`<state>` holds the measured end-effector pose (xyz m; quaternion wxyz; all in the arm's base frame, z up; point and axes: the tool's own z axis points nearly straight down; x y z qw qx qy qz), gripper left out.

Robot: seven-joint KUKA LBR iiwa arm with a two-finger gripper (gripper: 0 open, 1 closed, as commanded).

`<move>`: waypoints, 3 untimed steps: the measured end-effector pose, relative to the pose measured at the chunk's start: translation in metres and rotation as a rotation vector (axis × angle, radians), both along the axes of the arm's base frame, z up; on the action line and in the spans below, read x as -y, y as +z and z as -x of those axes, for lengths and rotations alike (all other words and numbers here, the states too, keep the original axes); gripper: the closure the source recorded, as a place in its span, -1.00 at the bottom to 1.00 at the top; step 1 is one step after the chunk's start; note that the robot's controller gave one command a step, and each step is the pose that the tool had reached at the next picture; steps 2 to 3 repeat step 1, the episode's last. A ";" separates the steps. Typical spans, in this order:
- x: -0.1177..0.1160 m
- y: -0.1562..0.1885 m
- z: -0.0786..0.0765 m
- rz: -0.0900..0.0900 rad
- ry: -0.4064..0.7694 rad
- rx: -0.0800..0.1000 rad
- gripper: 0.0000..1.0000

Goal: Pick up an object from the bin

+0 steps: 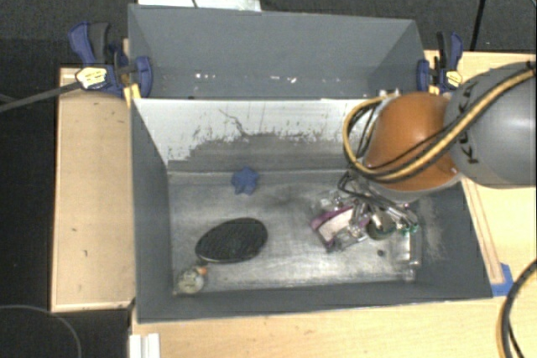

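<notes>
My gripper hangs low over the right part of the bin floor, under the arm's orange cover, in a small cluster of things. A purple and white thing lies right at the gripper's left side, touching or nearly touching it. A clear plastic piece lies just to its right, near the bin's right wall. I cannot make out whether anything is held.
A black oval mesh-textured thing lies on the floor at the front left. A small blue piece sits near the back wall. A small pale lump rests in the front left corner. The arm covers the bin's right rear.
</notes>
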<state>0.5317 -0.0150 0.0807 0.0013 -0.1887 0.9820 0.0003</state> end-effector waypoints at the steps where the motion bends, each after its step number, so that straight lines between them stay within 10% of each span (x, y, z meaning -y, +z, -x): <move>1: 0.018 0.173 -0.004 0.003 0.169 0.007 1.00; 3: 0.018 0.173 -0.004 0.003 0.169 0.007 1.00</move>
